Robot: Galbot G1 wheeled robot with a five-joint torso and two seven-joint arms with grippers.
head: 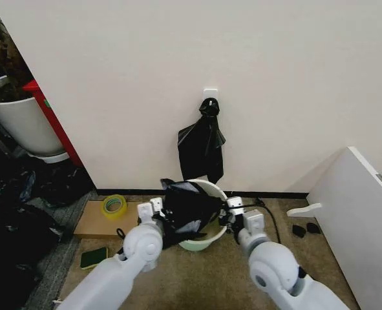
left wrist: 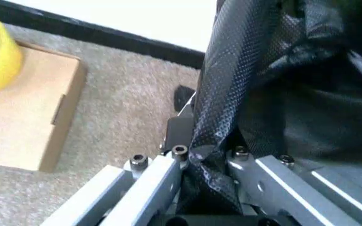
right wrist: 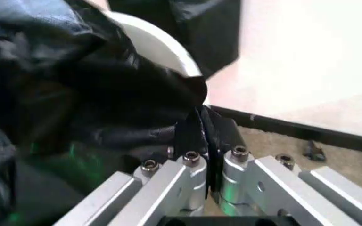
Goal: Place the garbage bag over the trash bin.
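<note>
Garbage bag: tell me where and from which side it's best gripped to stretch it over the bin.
Grip the garbage bag at its mouth edge, one side each: the left gripper and right gripper are each shut on a pinched fold there. The film is thin and loose, so opposite edge grips probably spread it over the trash bin rim.

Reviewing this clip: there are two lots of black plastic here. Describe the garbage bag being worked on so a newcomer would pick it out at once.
Start at the white wall and drop to the carpet below its white hook, where the off-white trash bin stands. The garbage bag is the loose, crinkly black sheet over the bin's mouth, pinched between the left gripper and right gripper. The other black bunch hangs knotted from the hook.
</note>
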